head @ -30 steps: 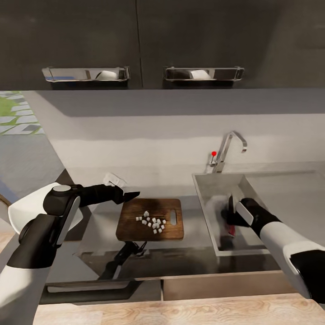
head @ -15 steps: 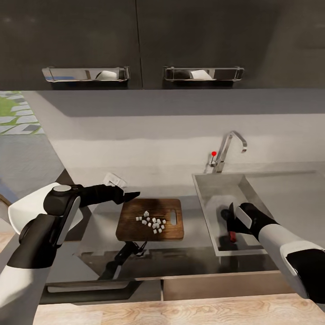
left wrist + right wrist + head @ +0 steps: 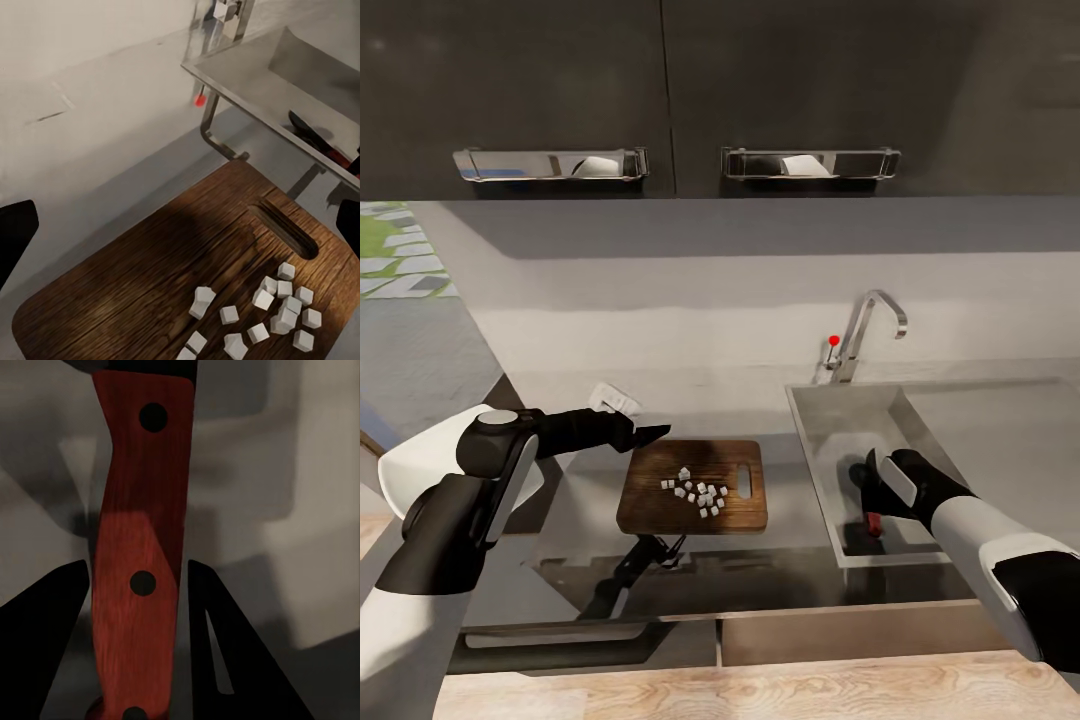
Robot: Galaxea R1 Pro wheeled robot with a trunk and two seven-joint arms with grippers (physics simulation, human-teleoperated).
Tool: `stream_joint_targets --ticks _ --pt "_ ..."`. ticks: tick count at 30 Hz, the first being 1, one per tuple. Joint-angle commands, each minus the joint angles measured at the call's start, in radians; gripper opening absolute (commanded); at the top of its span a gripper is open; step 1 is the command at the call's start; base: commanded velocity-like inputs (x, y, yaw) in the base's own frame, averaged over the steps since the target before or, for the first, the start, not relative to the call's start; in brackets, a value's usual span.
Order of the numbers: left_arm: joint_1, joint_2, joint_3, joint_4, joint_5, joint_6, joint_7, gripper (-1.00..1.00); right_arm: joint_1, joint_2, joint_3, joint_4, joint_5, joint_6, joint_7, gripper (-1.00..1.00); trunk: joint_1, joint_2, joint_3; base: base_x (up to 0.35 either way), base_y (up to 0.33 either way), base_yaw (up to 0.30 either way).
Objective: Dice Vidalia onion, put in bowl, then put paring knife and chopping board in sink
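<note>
The brown chopping board lies on the grey countertop left of the sink, with several white onion cubes on it. My left gripper hovers open at the board's far left corner; in the left wrist view its dark fingers stand wide apart over the board and cubes. My right gripper is low inside the basin, open around the paring knife. Its reddish handle sits between the two fingertips of the right gripper. The bowl is partly hidden behind my left arm.
A chrome tap with a red dot stands behind the basin, and a flat drainboard extends to its right. Dark wall cabinets with steel handles hang above. A pale wooden surface runs along the near edge.
My right gripper has gone down into the basin with the knife, mostly in the first half second. The left arm, board and cubes have stayed put.
</note>
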Motion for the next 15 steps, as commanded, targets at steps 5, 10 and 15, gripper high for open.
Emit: stream_joint_targets --ticks 5,10,15 --pt "-0.001 0.001 -0.001 -0.001 0.001 0.007 -0.001 1.00 -0.001 0.001 0.006 -0.002 -0.011 0.004 -0.007 -1.00 0.001 -0.002 -0.002 0.132 0.041 0.000" --pt "-0.001 0.001 -0.001 -0.001 0.001 0.007 -0.001 1.00 -0.001 0.002 0.006 -0.002 -0.011 0.004 -0.007 -1.00 0.001 -0.002 -0.002 0.036 0.012 0.000" --pt "-0.001 0.000 -0.001 -0.001 0.001 0.007 -0.001 1.00 -0.001 0.008 0.006 -0.002 -0.011 0.004 -0.007 -1.00 0.001 -0.002 -0.002 0.001 0.000 0.000"
